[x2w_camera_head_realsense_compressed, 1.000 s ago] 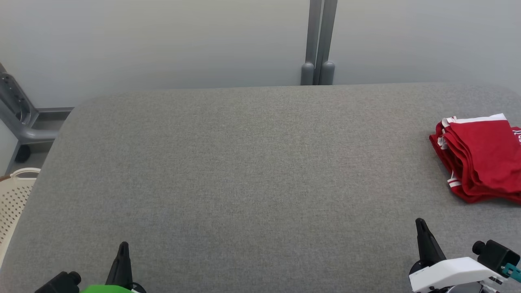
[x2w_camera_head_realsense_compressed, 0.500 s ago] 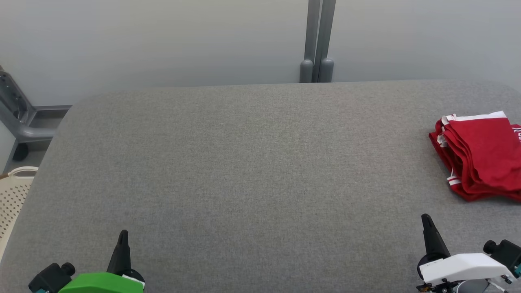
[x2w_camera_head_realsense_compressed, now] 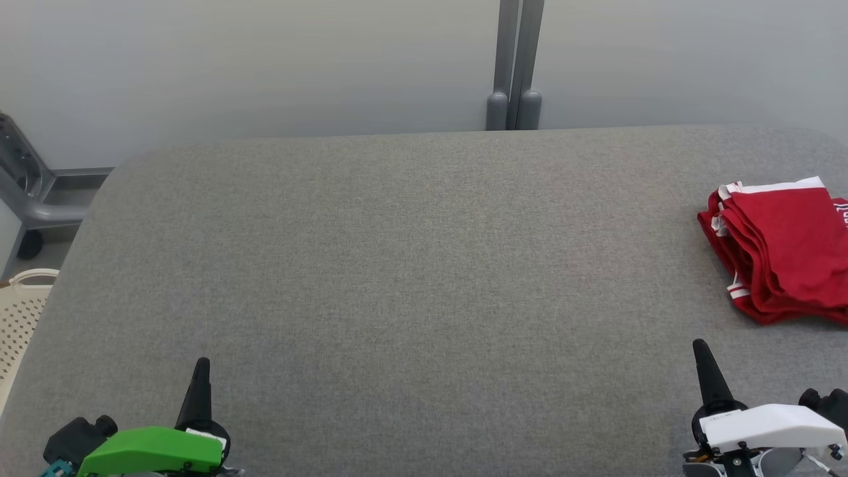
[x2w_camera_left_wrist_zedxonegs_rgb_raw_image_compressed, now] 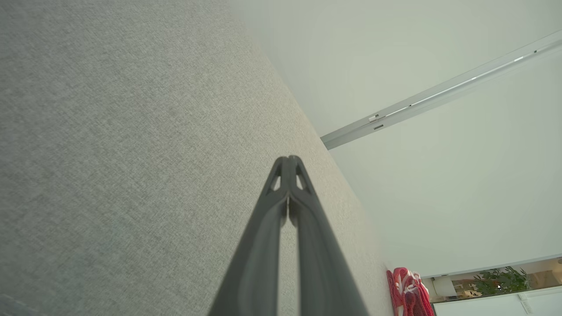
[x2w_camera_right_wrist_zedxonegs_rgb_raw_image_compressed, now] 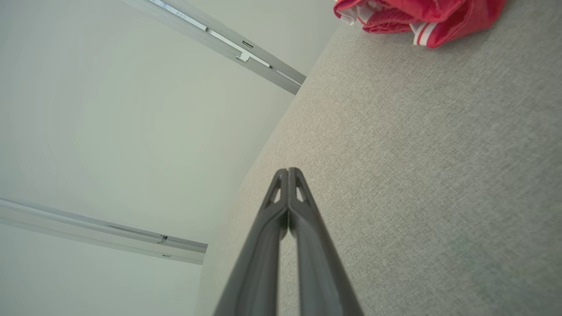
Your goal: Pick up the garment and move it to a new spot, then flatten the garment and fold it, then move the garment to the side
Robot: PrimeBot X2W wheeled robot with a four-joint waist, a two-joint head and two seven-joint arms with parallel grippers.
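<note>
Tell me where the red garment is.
In the head view the red garment lies at the right edge of the grey table, ahead of the right gripper.

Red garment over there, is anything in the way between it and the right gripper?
No, nothing visible. Just bare grey table lies between the shut right gripper and the folded red garment at the right side.
</note>
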